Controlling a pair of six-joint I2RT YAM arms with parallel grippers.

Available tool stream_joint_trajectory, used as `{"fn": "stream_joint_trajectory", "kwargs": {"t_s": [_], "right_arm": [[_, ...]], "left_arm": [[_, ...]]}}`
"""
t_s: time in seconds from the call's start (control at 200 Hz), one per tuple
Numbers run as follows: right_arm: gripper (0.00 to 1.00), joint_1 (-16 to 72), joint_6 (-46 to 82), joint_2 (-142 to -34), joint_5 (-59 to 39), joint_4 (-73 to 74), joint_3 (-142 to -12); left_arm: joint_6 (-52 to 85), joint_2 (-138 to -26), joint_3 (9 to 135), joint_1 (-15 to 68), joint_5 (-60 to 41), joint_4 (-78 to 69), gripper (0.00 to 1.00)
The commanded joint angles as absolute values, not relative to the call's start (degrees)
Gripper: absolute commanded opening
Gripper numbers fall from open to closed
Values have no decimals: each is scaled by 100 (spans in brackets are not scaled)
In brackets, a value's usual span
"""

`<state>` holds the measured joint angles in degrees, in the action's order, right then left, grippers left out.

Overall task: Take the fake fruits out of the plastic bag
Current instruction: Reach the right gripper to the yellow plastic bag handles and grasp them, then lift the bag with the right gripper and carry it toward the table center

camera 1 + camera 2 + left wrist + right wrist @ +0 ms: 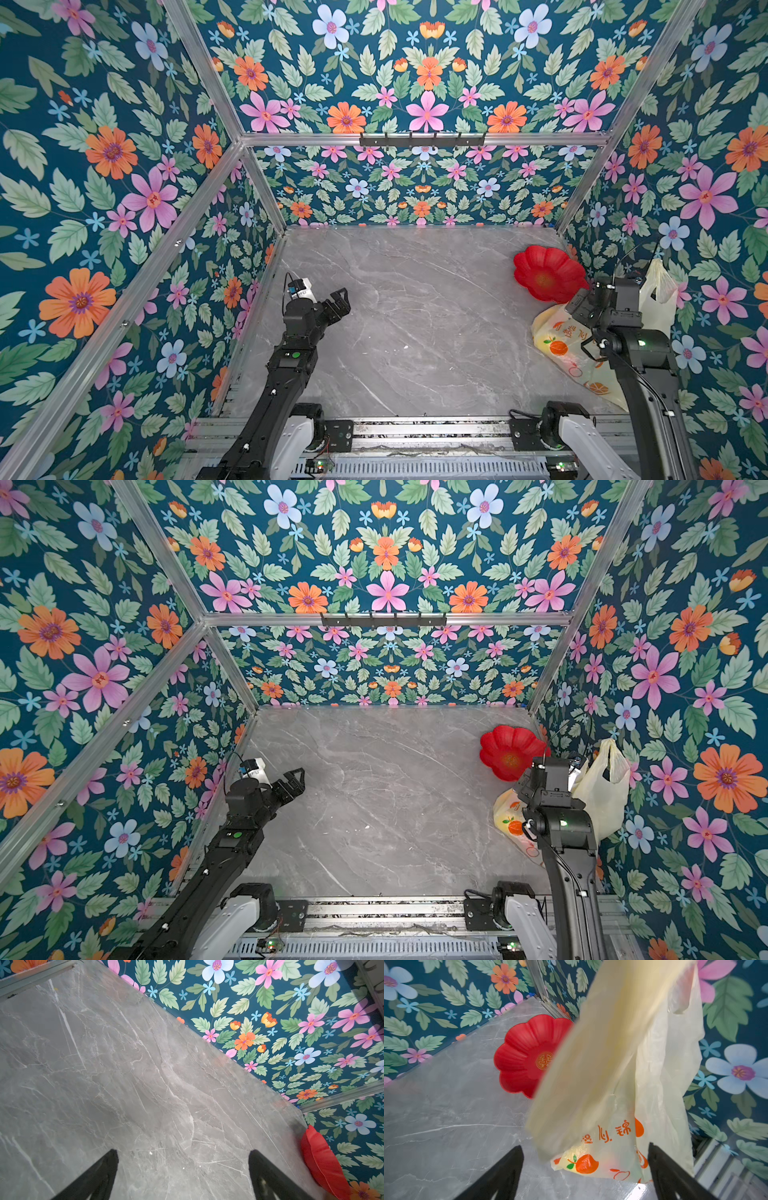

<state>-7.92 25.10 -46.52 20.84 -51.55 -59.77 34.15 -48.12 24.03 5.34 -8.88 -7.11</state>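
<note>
Left jaws gape above the bench (124, 1064); right jaws, spread too, I see flanking the plastic bag (602, 1147), red plate (519, 1053) just beside it.

You face a grey, white-veined marble table (415, 316), walled in at 9, 12 and 3 o'clock by wallpaper (108, 174): deep teal, printed with pink, orange and pale blue flowers among green leaves. Aluminium frame bars (540, 139) trace the corners and cross the back wall. At 12 o'clock a black hook rail (422, 141) sits on that crossbar. At 6 o'clock a slotted metal rail (428, 430) edges the table. The light is even, leaving a soft sheen on the marble.
</note>
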Motion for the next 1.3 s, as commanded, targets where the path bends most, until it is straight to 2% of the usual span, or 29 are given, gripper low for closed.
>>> {"fn": "stream_joint_trajectory", "kwargs": {"t_s": [0.0, 0.165, 0.24, 0.43, 0.615, 1.005, 1.295], "right_arm": [[86, -1033, 2543, -4782, 1374, -4518, -5849], [73, -1030, 2532, -5099, 1517, -4266, -5792], [62, -1034, 2496, -5167, 1453, -4183, -5782], [25, -1032, 2337, -5186, 1128, -4100, -5730], [0, -963, 2307, -5160, 461, -4191, -5763], [0, 1487, 2632, -5287, 1229, -4470, -6086], [0, 3206, 2822, -6513, 1642, -4085, -6838]], "left_arm": [[3355, -4858, 2341, 537, -984, -999, 100], [3399, -4893, 2303, 532, -1018, -1072, 100], [3409, -4913, 2328, 536, -1028, -1064, 100], [3450, -4935, 2401, 536, -1029, -1038, 100], [3564, -4930, 2543, 536, -917, -890, 100], [3629, -4931, 3283, 533, 70, 172, 100], [3596, -4686, 3498, 527, 588, 644, 100]]}}
